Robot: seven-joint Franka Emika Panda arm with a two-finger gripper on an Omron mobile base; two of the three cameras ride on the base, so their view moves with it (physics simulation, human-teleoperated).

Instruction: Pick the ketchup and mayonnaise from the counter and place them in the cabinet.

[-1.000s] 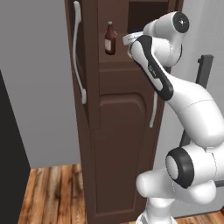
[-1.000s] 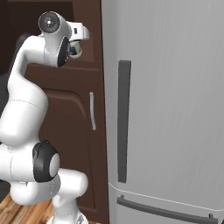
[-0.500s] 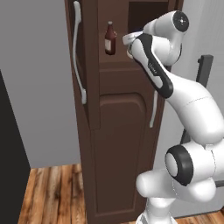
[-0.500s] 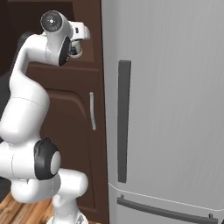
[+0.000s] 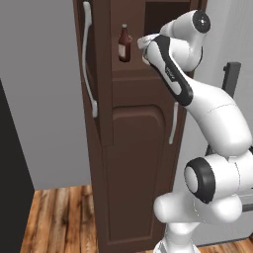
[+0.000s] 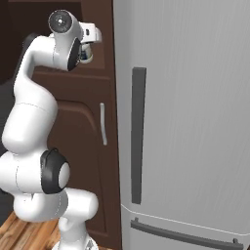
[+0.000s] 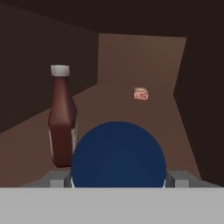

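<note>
The ketchup (image 5: 124,44) stands upright on the left of the cabinet's (image 5: 138,148) open niche, and appears in the hand view as a dark red bottle with a pale cap (image 7: 61,122). My gripper (image 7: 118,180) reaches into the niche just right of it, shut on the mayonnaise (image 7: 118,153). The jar's round dark blue end fills the space between the finger pads (image 7: 57,179). From the right base view the mayonnaise (image 6: 86,56) peeks out under the hand (image 6: 88,51). The counter is out of view.
The cabinet's upper door (image 5: 91,74) stands swung open to the left, with its silver handle. A small pinkish thing (image 7: 141,93) lies at the back of the niche. A grey fridge (image 6: 195,122) rises close on the right. The floor (image 5: 59,212) is wood.
The hand with the jar has edged slightly left and deeper into the niche. The ketchup has not moved.
</note>
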